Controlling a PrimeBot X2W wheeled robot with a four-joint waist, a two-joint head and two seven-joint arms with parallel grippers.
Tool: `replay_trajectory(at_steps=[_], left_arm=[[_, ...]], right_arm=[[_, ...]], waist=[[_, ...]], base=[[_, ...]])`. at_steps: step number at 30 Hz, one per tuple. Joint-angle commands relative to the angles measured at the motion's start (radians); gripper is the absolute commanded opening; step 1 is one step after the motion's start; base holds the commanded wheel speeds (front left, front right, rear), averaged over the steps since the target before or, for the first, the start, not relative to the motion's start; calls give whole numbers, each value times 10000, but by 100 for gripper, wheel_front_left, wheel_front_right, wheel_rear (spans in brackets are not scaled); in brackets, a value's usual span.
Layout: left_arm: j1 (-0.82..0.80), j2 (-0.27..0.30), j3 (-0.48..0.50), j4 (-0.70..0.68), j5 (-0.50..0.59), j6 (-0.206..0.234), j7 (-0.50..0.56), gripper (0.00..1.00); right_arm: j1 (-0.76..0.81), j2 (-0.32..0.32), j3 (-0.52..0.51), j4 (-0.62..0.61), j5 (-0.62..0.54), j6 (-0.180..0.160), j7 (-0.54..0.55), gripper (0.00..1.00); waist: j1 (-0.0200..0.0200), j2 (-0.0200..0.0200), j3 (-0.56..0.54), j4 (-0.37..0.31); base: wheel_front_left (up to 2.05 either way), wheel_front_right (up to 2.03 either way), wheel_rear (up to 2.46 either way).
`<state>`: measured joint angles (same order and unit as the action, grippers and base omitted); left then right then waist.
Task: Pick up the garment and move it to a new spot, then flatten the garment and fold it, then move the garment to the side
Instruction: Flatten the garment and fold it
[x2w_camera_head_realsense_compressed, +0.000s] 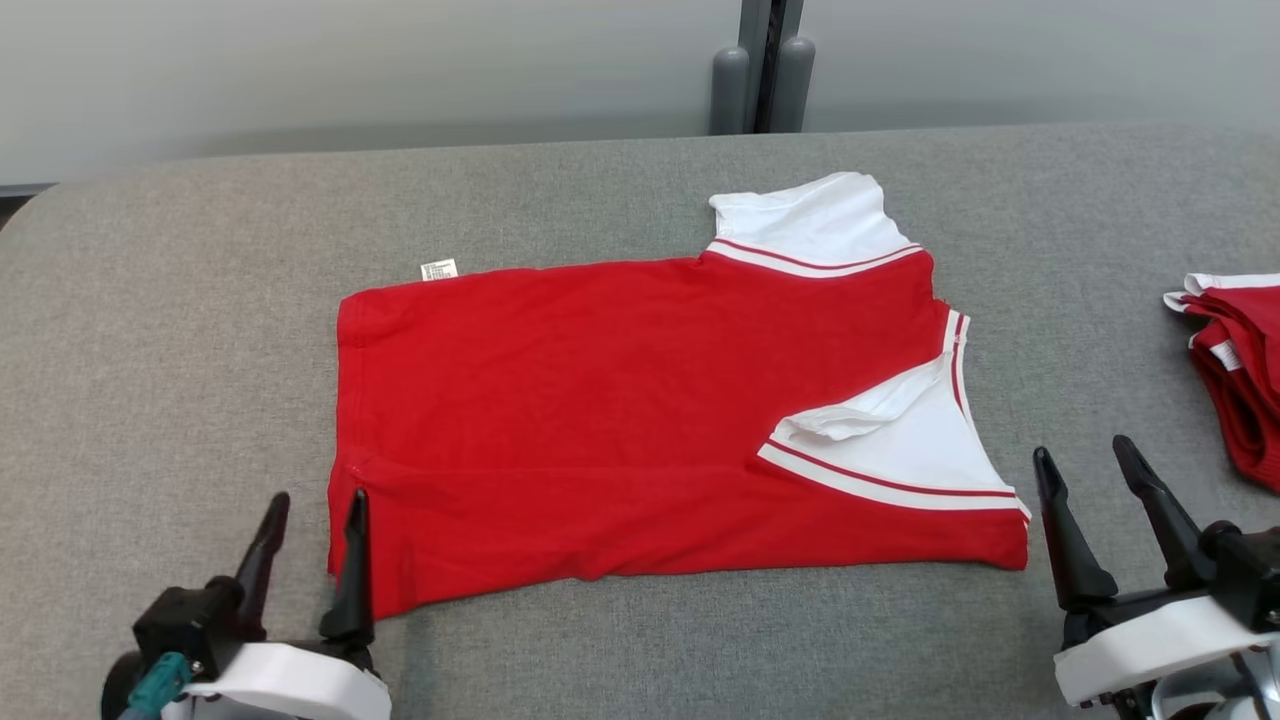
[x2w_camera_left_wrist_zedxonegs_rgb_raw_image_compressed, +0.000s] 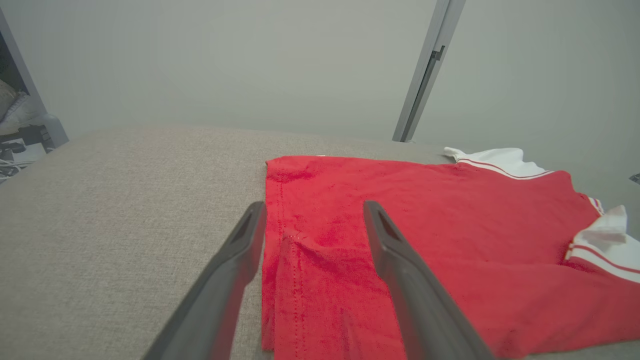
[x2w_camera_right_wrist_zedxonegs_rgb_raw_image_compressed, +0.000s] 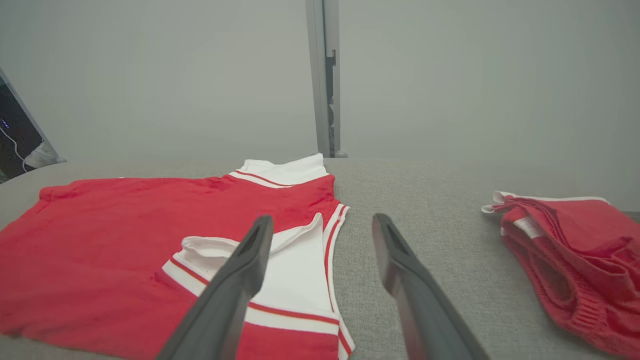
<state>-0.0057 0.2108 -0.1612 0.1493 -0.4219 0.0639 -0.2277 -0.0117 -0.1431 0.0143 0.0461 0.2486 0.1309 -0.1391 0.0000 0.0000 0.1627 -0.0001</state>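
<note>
Both my dark two-finger grippers sit nearest: left gripper (x2w_camera_head_realsense_compressed: 319, 497) and right gripper (x2w_camera_head_realsense_compressed: 1083, 448) spread wide, holding nothing, by the near corners of the red knit shirt with white striped sleeves (x2w_camera_head_realsense_compressed: 620, 420), lying flat mid grey fabric tabletop (x2w_camera_head_realsense_compressed: 200, 300). Guessing relocating and flattening are done, near edge folded in; far sleeve, further folds and moving aside remain.

Red pile (x2w_camera_head_realsense_compressed: 1235, 370) cut off at rt edge; garment (x2w_camera_head_realsense_compressed: 640, 420) label (x2w_camera_head_realsense_compressed: 438, 269) too small to read.
</note>
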Motion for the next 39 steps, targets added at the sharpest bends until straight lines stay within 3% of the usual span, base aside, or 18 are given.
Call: replay_trajectory(at_steps=[1, 14, 24, 25, 26, 27, 28, 39], left_arm=[[53, -7, -79, 140, -76, -61, 73, 100], [-153, -456, -406, 1506, -856, -576, 638, 100], [-588, -435, -577, 2357, -1267, -898, 1445, 100], [-635, -415, -614, 2408, -1251, -920, 1495, 76], [-646, -408, -627, 2427, -1262, -925, 1513, 41], [-660, -376, -639, 2410, -1229, -924, 1452, 4], [-661, -333, -646, 2405, -1185, -919, 1419, 0], [-175, 41, -618, 1091, -1131, -714, 1521, 0]], right_arm=[[-93, -143, 124, 205, -89, -3, 99, 100], [-323, -27, 554, 2328, 109, -3, -141, 100], [-949, 180, 806, 3490, 87, -3, -52, 100], [-989, 206, 874, 3552, 62, -3, 4, 80], [-1024, 256, 936, 3596, 119, -3, 15, 36], [-1043, 290, 1000, 3642, 162, -2, 42, 0], [-1054, 300, 1044, 3696, 180, -2, 85, 0], [-335, 327, 649, 2693, 566, -3, 12, 0]], waist=[[0, 0, 90, 7], [0, 0, 711, 186], [0, 0, 930, 160], [0, 0, 939, 164], [0, 0, 948, 166], [0, 0, 956, 172], [0, 0, 957, 182], [0, 0, 593, 315]], base=[[0, 0, 0], [0, 0, 0], [0, 0, 0], [0, 0, 0], [0, 0, 0], [0, 0, 0], [0, 0, 0], [0, 0, 0]])
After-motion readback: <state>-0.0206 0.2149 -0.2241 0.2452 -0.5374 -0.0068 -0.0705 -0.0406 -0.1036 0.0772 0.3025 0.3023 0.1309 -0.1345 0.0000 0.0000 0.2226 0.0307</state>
